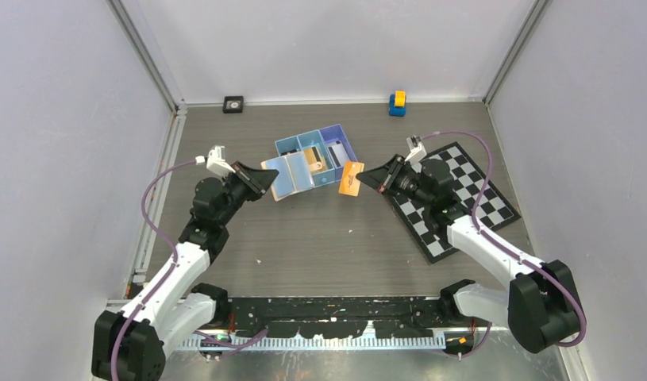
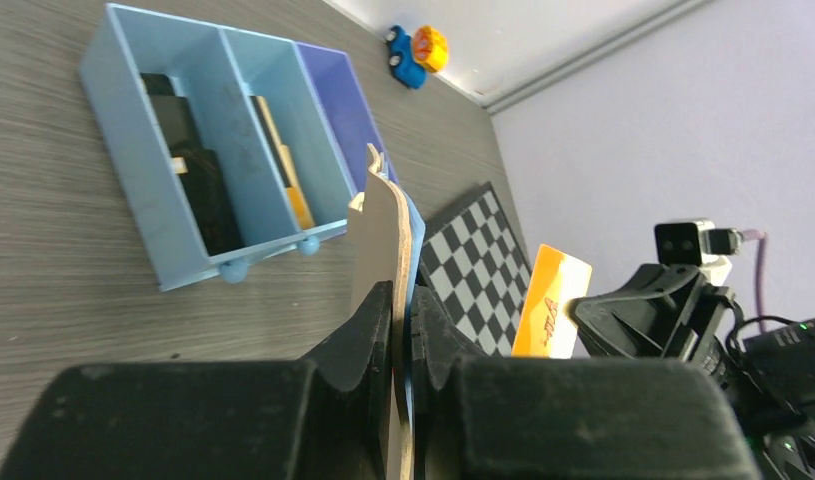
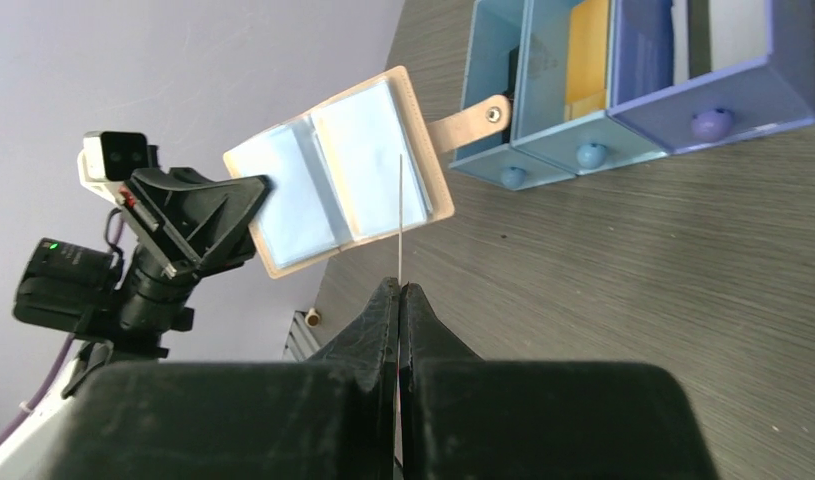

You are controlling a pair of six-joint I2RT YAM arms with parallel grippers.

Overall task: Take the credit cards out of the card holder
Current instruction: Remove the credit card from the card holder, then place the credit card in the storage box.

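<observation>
The card holder (image 1: 292, 176), tan outside and pale blue inside, hangs open above the table in front of the blue tray. My left gripper (image 1: 266, 181) is shut on its left edge; in the left wrist view the jaws (image 2: 403, 300) pinch the holder (image 2: 383, 230) edge-on. My right gripper (image 1: 364, 179) is shut on an orange credit card (image 1: 351, 178), held clear to the right of the holder. The right wrist view shows that card (image 3: 400, 215) edge-on as a thin line in front of the open holder (image 3: 333, 185), whose snap tab (image 3: 478, 118) points toward the tray.
The blue three-compartment tray (image 1: 307, 140) sits behind the holder, with black cards (image 2: 193, 170) and a tan card (image 2: 283, 160) in it. A checkered mat (image 1: 463, 194) lies at the right. A blue-and-orange toy (image 1: 397, 103) and a small black square (image 1: 233, 104) lie by the back wall.
</observation>
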